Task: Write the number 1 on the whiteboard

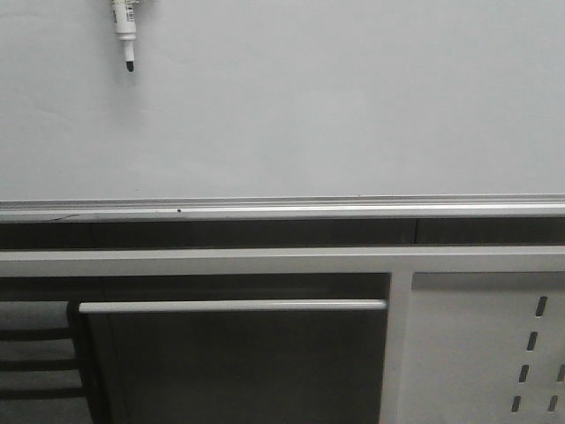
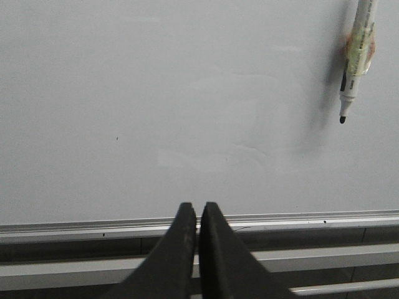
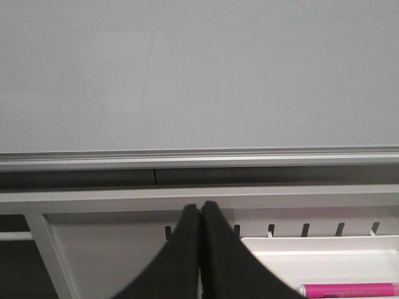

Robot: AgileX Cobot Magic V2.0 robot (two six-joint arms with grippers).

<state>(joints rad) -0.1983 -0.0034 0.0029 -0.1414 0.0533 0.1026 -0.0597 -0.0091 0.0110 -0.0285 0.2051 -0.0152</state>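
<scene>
Nearest in the front view lies a pale metal frame: a panel (image 1: 481,353) with dark slots at 4 o'clock, a silver bar (image 1: 231,306) across a dark recess at 7 o'clock, and a long pale beam above both. Past a dark gap runs the silver rail (image 1: 282,210) along the whiteboard's lower edge, spanning the full width.

The whiteboard (image 1: 335,106) fills everything beyond the rail, smooth and pale grey, with wide open room from centre out to 3 o'clock. No stroke of the number 1 shows on it in any view. A marker (image 1: 124,25) hangs tip-down at 11 o'clock, its body cut off by the top edge, its black tip close to the board; what holds it is out of frame.

In the left wrist view the left gripper (image 2: 198,215) points at the rail with its black fingers pressed together, holding nothing, and the marker (image 2: 356,57) stands well apart from it.

In the right wrist view the right gripper (image 3: 199,215) is likewise pressed together and empty, aimed at the frame below the rail. A pink marker (image 3: 349,289) lies in a white tray (image 3: 312,249) just beside it.
</scene>
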